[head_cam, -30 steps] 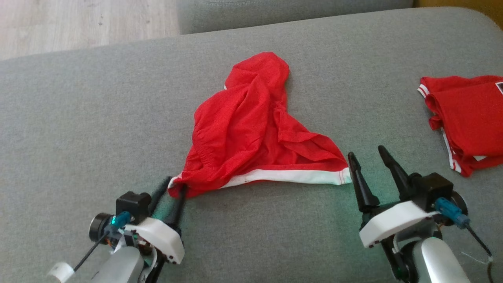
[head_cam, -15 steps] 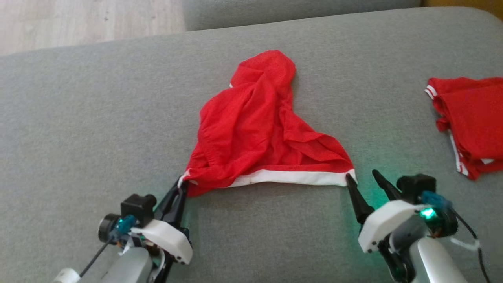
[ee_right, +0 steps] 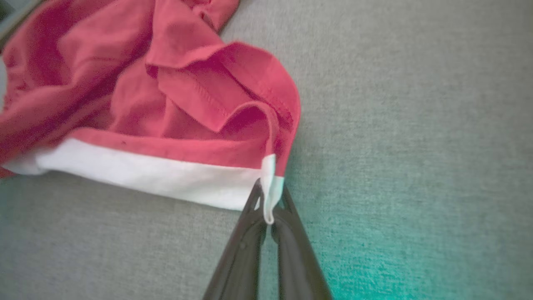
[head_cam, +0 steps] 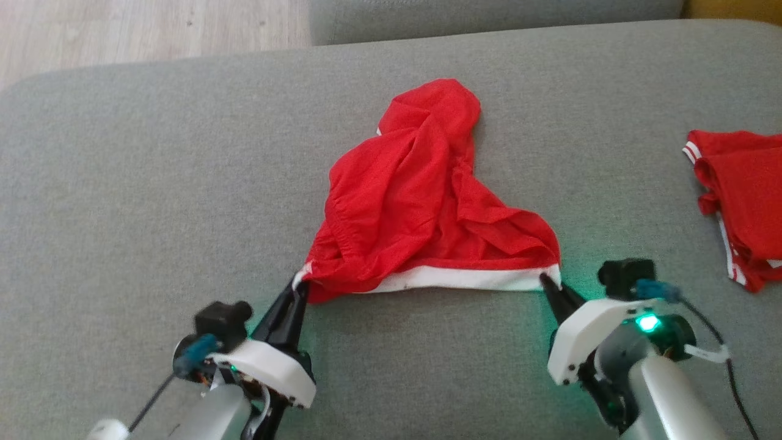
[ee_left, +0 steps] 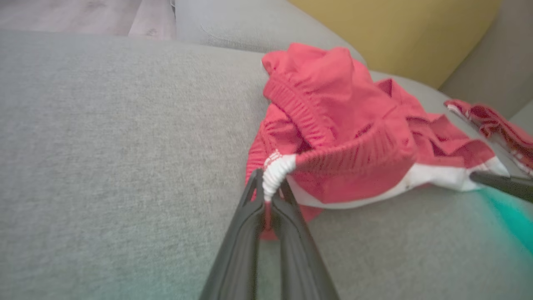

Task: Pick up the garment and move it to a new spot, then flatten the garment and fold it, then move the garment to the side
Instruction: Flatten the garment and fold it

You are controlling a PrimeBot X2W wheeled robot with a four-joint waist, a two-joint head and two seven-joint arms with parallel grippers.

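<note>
A crumpled red garment [head_cam: 421, 201] with a white band [head_cam: 470, 278] along its near edge lies on the grey sofa cushion [head_cam: 153, 183]. My left gripper [head_cam: 299, 286] is shut on the band's left corner; the left wrist view shows the white corner [ee_left: 275, 173] pinched between the fingers [ee_left: 245, 233]. My right gripper [head_cam: 548, 282] is shut on the band's right corner, seen pinched in the right wrist view [ee_right: 270, 196]. The band lies on the cushion between both grippers, and the rest of the garment [ee_right: 145, 79] is bunched behind it.
A second red garment [head_cam: 742, 201] with white stripes lies at the cushion's right edge. Wooden floor [head_cam: 122, 30] shows beyond the cushion's far left edge. A yellow panel [ee_left: 395, 33] stands behind the sofa in the left wrist view. Bare cushion lies left of the garment.
The right gripper moved in from open beside the band and shut on its right corner. The left gripper closed on the left corner. The camera shifted, sliding the scene right.
</note>
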